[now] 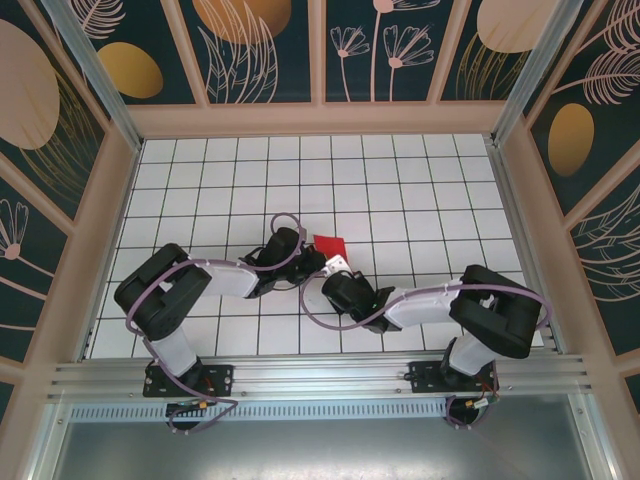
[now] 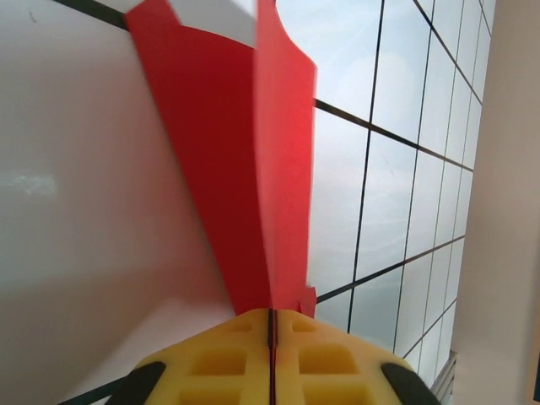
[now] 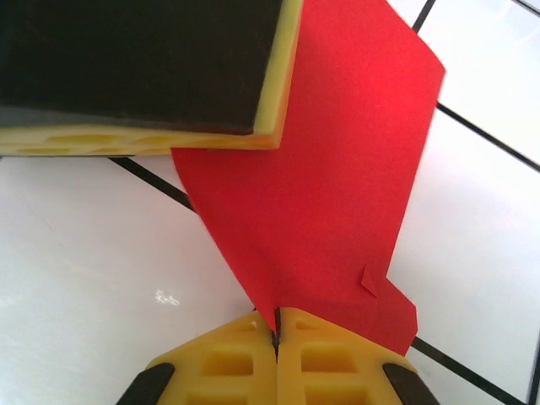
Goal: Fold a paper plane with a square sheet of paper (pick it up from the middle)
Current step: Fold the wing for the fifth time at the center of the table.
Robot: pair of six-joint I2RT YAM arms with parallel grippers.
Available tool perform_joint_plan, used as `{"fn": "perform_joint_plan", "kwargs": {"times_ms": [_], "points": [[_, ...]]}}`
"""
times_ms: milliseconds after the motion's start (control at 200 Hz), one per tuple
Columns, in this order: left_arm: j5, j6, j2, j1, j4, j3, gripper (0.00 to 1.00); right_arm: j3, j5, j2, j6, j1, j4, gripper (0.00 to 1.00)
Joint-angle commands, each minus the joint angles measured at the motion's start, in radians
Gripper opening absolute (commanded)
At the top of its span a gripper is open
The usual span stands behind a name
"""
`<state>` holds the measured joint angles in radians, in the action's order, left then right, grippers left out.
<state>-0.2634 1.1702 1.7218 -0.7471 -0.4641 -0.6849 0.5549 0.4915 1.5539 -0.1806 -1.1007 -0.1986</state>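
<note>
The red sheet of paper (image 1: pixel 328 243) is folded into a tapering, creased shape and held just above the white grid table, in the middle. My left gripper (image 1: pixel 316 262) is shut on its narrow end. In the left wrist view the folded paper (image 2: pixel 245 160) rises from between the closed yellow fingers of my left gripper (image 2: pixel 270 314), its two layers splaying apart. My right gripper (image 1: pixel 336 270) is shut on the paper's edge too. The right wrist view shows the red paper (image 3: pixel 337 169) spreading out from my right gripper (image 3: pixel 276 317), with the left gripper's finger (image 3: pixel 143 76) lying across its top left.
The white grid table (image 1: pixel 420 200) stretches back to the patterned walls (image 1: pixel 270 50). A wooden rim (image 1: pixel 320 120) borders it on three sides. An aluminium rail (image 1: pixel 320 375) runs along the near edge by the arm bases.
</note>
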Motion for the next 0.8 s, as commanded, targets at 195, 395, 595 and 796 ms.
{"fn": "perform_joint_plan", "kwargs": {"times_ms": [195,395,595,796], "points": [[0.177,-0.084,-0.201,-0.001,0.14,0.013,0.44,-0.1,-0.357,-0.112,-0.125,0.143,-0.18,0.0],[0.294,-0.101,-0.336,-0.001,0.175,0.072,0.51,-0.199,-0.611,-0.15,-0.225,0.271,-0.369,0.0],[0.284,-0.121,-0.361,-0.001,0.141,0.101,0.5,-0.217,-0.75,-0.103,-0.284,0.34,-0.426,0.0],[0.197,-0.127,-0.312,-0.001,0.05,0.113,0.49,-0.245,-0.871,-0.052,-0.375,0.406,-0.519,0.0]]}}
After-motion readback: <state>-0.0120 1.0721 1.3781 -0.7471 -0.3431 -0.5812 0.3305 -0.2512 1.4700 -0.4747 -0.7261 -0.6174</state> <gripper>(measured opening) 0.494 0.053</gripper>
